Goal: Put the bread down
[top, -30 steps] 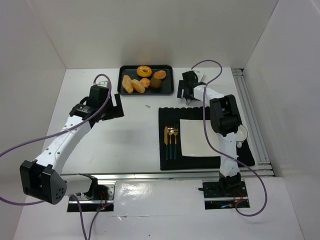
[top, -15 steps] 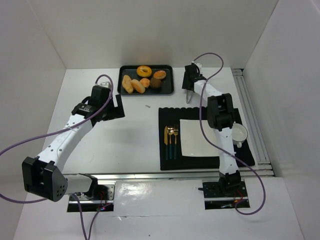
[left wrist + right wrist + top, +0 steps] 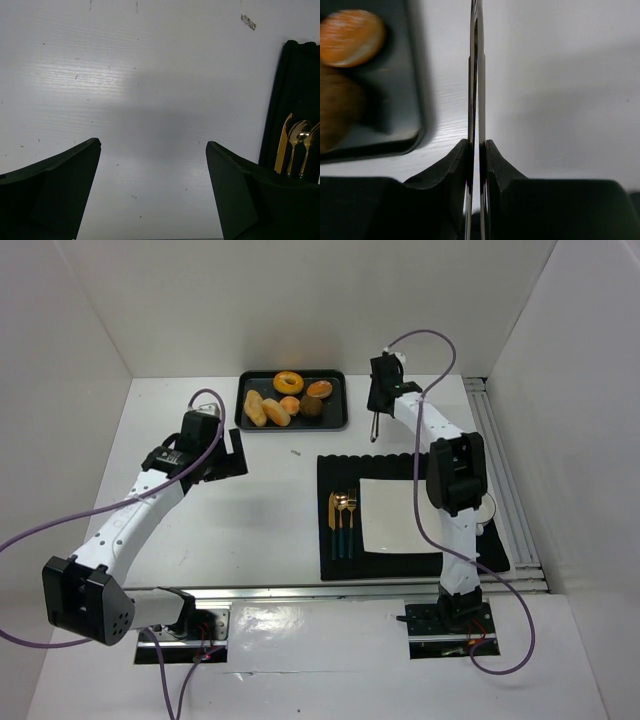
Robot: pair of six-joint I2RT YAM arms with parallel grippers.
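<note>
The left arm is stretched diagonally over the left half of the white table (image 3: 250, 530). The left gripper (image 3: 232, 452) is held with its fingers (image 3: 60, 190) spread wide and nothing between them. Bare tabletop lies under and ahead of these fingers. To their right, the edge of a black placemat (image 3: 300, 100) is seen, with gold cutlery (image 3: 295, 145) laid on it.

Beyond the left fingers, toward the back wall, a black tray (image 3: 340, 418) is set. The bread (image 3: 276, 412) is gathered on it: long rolls, a ring doughnut, round buns and a dark muffin.

The right arm is reached far back. The right gripper (image 3: 377, 400) is closed narrowly on thin metal tongs (image 3: 374, 426), whose two blades are pressed nearly together between the pads (image 3: 457, 165). Just left of the blades lies the tray's corner, apart from them, with an orange bun (image 3: 351, 31) on it. Right of the blades, bare table runs toward the side wall.

Nearer the arm bases, a white square plate (image 3: 390, 513) sits on the placemat, with a white cup (image 3: 484, 506) beside it.
</note>
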